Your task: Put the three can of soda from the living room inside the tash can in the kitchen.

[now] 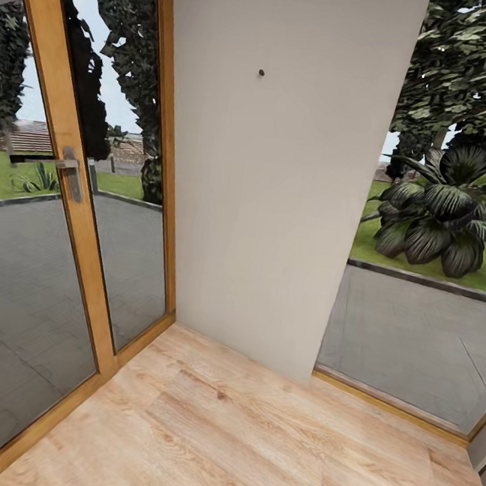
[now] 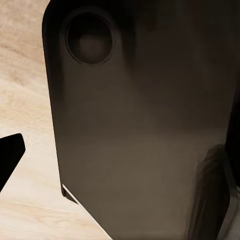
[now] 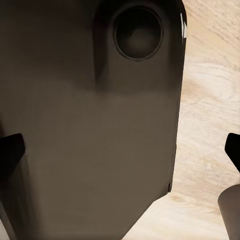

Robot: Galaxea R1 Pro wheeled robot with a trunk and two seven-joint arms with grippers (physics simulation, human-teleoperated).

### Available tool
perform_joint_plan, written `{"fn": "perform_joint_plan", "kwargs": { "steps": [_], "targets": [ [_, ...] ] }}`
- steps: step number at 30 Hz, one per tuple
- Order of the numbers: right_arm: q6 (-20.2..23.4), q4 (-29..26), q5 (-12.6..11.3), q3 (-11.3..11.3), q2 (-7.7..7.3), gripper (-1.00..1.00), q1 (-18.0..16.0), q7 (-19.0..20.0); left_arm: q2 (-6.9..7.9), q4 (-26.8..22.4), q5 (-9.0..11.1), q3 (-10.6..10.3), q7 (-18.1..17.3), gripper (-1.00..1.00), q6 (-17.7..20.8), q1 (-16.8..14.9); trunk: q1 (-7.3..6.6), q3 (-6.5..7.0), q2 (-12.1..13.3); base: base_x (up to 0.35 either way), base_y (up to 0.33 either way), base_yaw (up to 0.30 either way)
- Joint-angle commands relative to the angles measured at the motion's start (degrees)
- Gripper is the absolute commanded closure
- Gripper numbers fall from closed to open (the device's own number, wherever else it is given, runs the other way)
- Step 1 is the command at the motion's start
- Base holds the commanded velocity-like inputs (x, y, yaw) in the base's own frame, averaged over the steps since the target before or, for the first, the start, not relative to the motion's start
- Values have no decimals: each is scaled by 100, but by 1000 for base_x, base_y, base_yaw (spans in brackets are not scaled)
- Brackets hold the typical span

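A plain white wall panel (image 1: 279, 187) stands ahead, rising from the light wood floor (image 1: 236, 438). To its left is a wood-framed glass door (image 1: 74, 201) with a metal handle (image 1: 71, 172); to its right a window looks onto a broad-leafed garden plant (image 1: 446, 213). This corner belongs to the living room. Each wrist camera faces a dark robot body panel (image 2: 145, 135) over the floor; dark fingertips (image 3: 11, 150) poke in at the edges, but I cannot tell either pincer's state.

A dark matte body panel (image 2: 140, 130) bears a round recess (image 2: 90, 40).
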Motion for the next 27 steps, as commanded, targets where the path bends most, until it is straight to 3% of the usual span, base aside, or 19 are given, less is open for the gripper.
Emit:
{"fn": "perform_joint_plan", "kwargs": {
  "steps": [1, 6, 12, 17, 18, 20, 27],
  "targets": [
    [0, 0, 0, 0, 0, -100, 0, 0, 0, 0, 0, 0, 0, -100, 0, 0, 0, 0, 0, 0, 0, 0],
    [0, -12, 2, -5, 0, -100, 0, -9, -8, -1, 0, 0, -3, -100, -30, 0, 0, 0, 0, 0, 0, 0],
    [-5, -207, 8, -3, -193, -100, -30, -29, 1, -163, -21, 1, -43, -100, -223, -61, 0, 0, 0, 0, 0, 0],
    [-24, -368, 9, 9, -204, -100, -33, -31, 1, -192, -29, -21, -66, -100, -384, -69, 0, 0, 0, 0, 0, 0],
    [-36, -1425, 10, 16, -204, -100, -32, -32, 2, -213, -29, -24, -70, -100, -1370, -74, 0, 0, 0, 0, 0, 0],
    [-46, -1545, 10, 16, -206, -100, -32, -30, 5, -283, -33, -28, -74, -100, -1424, -78, 0, 0, 0, 0, 0, 0],
    [-70, -2197, 10, 10, -234, -100, -35, 8, 19, -1262, -15, -8, -86, -100, -1422, -73, 0, 0, 0, 0, 0, 0]
  ]
}}
